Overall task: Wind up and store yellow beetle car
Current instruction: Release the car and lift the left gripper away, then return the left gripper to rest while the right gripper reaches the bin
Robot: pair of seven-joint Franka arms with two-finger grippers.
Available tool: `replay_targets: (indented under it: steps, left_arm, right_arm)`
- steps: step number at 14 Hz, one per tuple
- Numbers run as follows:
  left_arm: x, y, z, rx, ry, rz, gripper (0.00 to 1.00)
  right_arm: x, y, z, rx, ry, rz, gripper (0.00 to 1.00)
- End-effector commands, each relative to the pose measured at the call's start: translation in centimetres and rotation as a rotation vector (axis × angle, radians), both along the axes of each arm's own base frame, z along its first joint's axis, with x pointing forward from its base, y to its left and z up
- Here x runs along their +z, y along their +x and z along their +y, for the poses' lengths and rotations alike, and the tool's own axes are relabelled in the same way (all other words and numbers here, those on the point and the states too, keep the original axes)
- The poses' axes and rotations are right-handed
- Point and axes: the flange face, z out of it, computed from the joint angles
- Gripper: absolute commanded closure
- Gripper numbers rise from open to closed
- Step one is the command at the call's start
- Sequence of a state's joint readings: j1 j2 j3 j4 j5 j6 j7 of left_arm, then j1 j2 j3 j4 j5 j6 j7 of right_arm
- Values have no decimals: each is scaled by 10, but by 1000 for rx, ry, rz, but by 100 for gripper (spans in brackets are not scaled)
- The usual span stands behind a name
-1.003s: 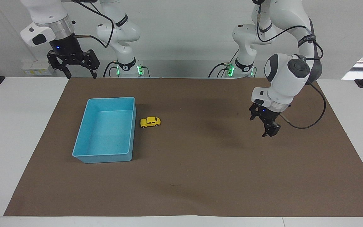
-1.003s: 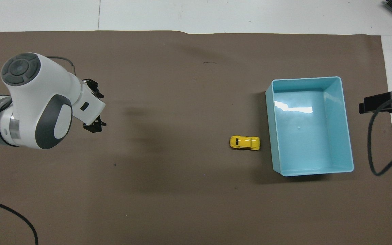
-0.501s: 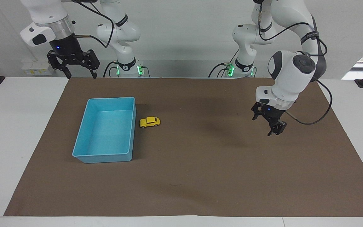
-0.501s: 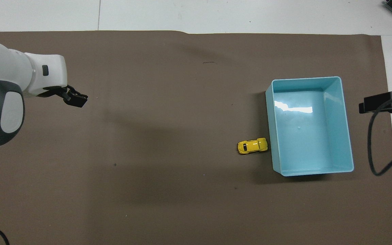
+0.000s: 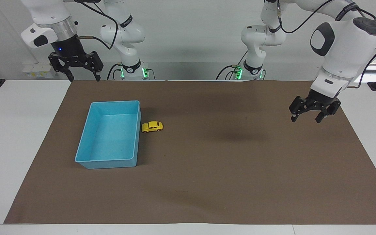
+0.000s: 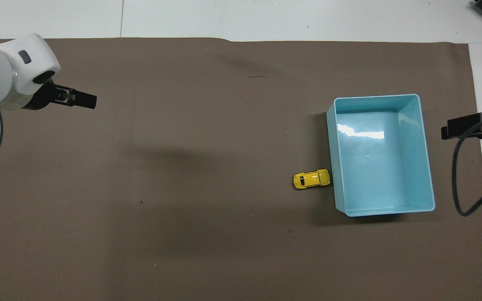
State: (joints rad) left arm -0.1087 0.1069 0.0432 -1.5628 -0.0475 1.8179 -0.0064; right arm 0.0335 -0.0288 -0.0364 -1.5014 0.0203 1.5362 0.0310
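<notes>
The yellow beetle car (image 5: 152, 126) stands on the brown mat, right up against the side wall of the blue bin (image 5: 114, 102). It also shows in the overhead view (image 6: 311, 179), beside the bin (image 6: 375, 96). The bin is empty. My left gripper (image 5: 305, 120) is open and empty, raised over the mat near the left arm's end of the table, well away from the car; it also shows in the overhead view (image 6: 90, 100). My right gripper (image 5: 85, 79) is open and empty, and waits high over the mat's edge at the right arm's end.
The brown mat (image 5: 207, 169) covers most of the white table (image 5: 18, 130). The right gripper's tip (image 6: 448, 132) and a cable show at the overhead view's edge beside the bin.
The left arm has risen and swung toward its own end of the table, and its gripper has turned. The car has rolled up against the bin's wall. The right arm has not moved.
</notes>
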Motion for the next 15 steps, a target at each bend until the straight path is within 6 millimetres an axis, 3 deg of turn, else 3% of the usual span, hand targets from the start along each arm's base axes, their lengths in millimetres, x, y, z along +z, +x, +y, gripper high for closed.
replay_targets:
  steps: [1, 4, 7, 12, 15]
  left_arm:
    - [24, -22, 8, 25, 7, 94, 0]
    - [47, -49, 7, 12, 7, 130, 0]
    - [45, -52, 15, 26, 4, 137, 0]
    - [45, -52, 15, 24, 5, 136, 0]
    - [45, -52, 15, 24, 5, 138, 0]
  right_arm:
    - [-1, -1, -5, -30, 24, -2, 0]
    - [-1, -1, -7, -32, 18, 1, 0]
    - [0, -2, 1, -1, 23, 1, 0]
    - [-3, -4, 11, 345, 1, -12, 0]
    - [-1, -2, 39, 555, -18, -48, 0]
